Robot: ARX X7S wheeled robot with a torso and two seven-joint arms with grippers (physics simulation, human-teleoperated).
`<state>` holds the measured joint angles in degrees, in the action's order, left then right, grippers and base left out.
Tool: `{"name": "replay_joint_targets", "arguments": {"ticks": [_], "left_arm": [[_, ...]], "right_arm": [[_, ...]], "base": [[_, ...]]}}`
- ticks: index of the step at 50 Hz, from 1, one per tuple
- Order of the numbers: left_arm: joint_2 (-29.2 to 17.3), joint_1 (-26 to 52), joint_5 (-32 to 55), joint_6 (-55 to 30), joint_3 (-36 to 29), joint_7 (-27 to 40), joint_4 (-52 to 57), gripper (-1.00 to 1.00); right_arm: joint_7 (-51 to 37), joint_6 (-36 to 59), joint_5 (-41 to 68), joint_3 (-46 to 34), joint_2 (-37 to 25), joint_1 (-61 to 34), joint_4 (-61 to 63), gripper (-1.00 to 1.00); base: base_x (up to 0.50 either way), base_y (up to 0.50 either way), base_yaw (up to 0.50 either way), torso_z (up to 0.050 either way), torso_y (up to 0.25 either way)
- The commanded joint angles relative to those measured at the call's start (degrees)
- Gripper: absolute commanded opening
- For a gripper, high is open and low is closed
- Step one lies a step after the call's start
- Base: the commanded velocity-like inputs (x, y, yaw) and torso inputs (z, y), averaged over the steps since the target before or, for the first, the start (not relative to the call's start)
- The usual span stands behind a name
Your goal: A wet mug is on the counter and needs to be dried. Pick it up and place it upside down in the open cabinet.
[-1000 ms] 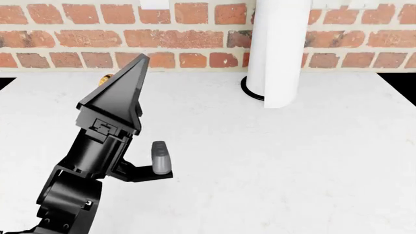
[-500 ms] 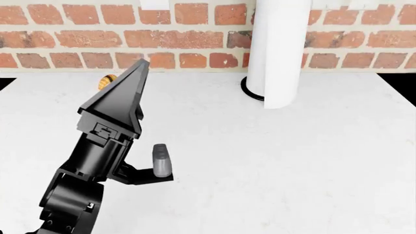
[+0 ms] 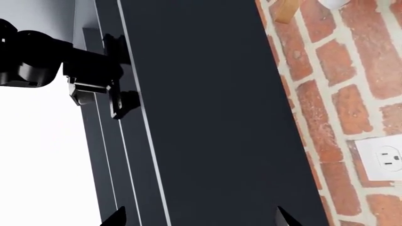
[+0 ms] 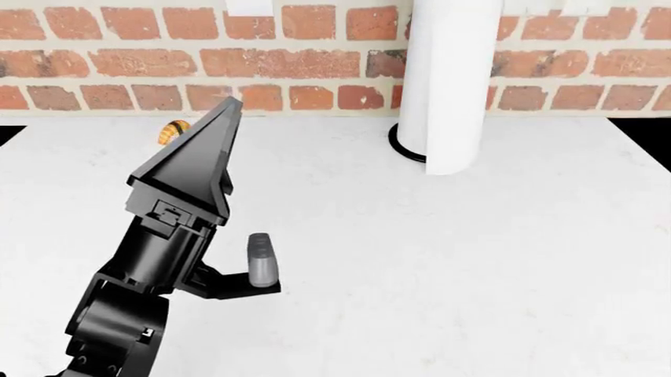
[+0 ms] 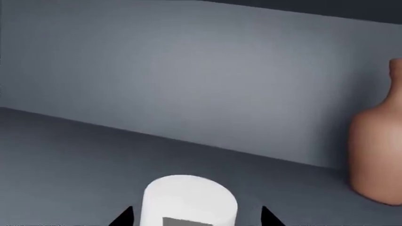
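Observation:
In the right wrist view the white mug (image 5: 188, 197) stands on the grey cabinet floor (image 5: 63, 155) with a closed flat end up. My right gripper (image 5: 196, 217) is around it, its dark fingertips (image 5: 125, 217) a little clear of the mug on both sides, so it is open. The right gripper and the mug are out of the head view. My left gripper (image 4: 245, 169) hangs over the white counter (image 4: 472, 259), wide open and empty. In the left wrist view the left gripper (image 3: 199, 217) faces a dark cabinet panel (image 3: 207, 117).
A tall white paper-towel roll (image 4: 451, 78) stands at the back of the counter by the brick wall. A small orange object (image 4: 171, 130) lies behind the left gripper. A brown vase (image 5: 377, 141) stands in the cabinet beside the mug. A wall outlet (image 3: 384, 157) is on the bricks.
My left arm has drawn back slightly toward me in the head view, uncovering more of the orange object. The paper-towel roll has not moved.

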<state>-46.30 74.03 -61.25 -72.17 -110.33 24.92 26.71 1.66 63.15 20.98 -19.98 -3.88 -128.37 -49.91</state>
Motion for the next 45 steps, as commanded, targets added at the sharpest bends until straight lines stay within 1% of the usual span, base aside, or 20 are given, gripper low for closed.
{"name": "replay_joint_targets", "arguments": {"ticks": [1,9,21,26,28,31,33,37,39,45], "left_arm": [[-0.01,-0.58,-0.11,0.24,0.49,0.08,-0.22,1.0],[-0.07,-1.13,-0.23,0.24,0.83,0.15,-0.22,1.0],[-0.57,-1.08,-0.33,0.62,1.49,-0.32,0.45,1.0],[-0.65,-1.17,-0.15,0.76,1.94,-0.38,0.71,1.0],[-0.9,-1.11,0.32,0.97,2.43,-0.34,1.23,1.0],[-1.43,-0.98,1.03,1.25,3.17,-0.42,2.23,1.0],[-1.57,-0.95,0.94,1.2,3.22,-0.74,2.54,1.0],[-2.02,-1.48,4.29,1.76,5.61,-0.7,5.0,1.0],[-2.18,-1.63,5.75,2.07,6.61,-0.86,5.91,1.0],[-2.54,-2.03,8.19,2.58,7.98,-1.63,6.76,1.0]], "right_arm": [[0.09,2.0,4.44,-1.51,-0.3,2.53,-1.87,1.0],[-0.45,4.01,5.61,-0.44,-1.11,1.14,0.38,1.0],[-5.14,21.17,12.44,5.58,-5.42,0.34,21.84,1.0],[-7.1,26.52,15.63,7.93,-6.97,-0.79,27.16,1.0],[-10.99,26.78,21.27,7.32,-8.57,-1.43,27.53,1.0],[-21.35,26.76,35.73,5.94,-12.02,-2.23,28.26,1.0],[-26.89,26.71,43.5,5.18,-13.8,-2.6,28.79,1.0],[-37.41,26.61,58.16,3.32,-17.12,-3.06,30.09,1.0],[-40.88,26.49,62.99,2.34,-18.38,-3.13,30.69,1.0],[-47.93,26.07,72.64,0.48,-21.11,-3.41,31.56,1.0]], "base": [[0.0,0.0,0.0,0.0,0.0],[0.0,0.0,0.0,0.0,0.0],[0.0,0.0,0.0,0.0,0.0],[0.0,0.0,0.0,0.0,0.0],[0.0,0.0,0.0,0.0,0.0],[0.0,0.0,0.0,0.0,0.0],[0.0,0.0,0.0,0.0,0.0],[0.0,0.0,0.0,0.0,0.0],[0.0,0.0,0.0,0.0,0.0],[0.0,0.0,0.0,0.0,0.0]]}}
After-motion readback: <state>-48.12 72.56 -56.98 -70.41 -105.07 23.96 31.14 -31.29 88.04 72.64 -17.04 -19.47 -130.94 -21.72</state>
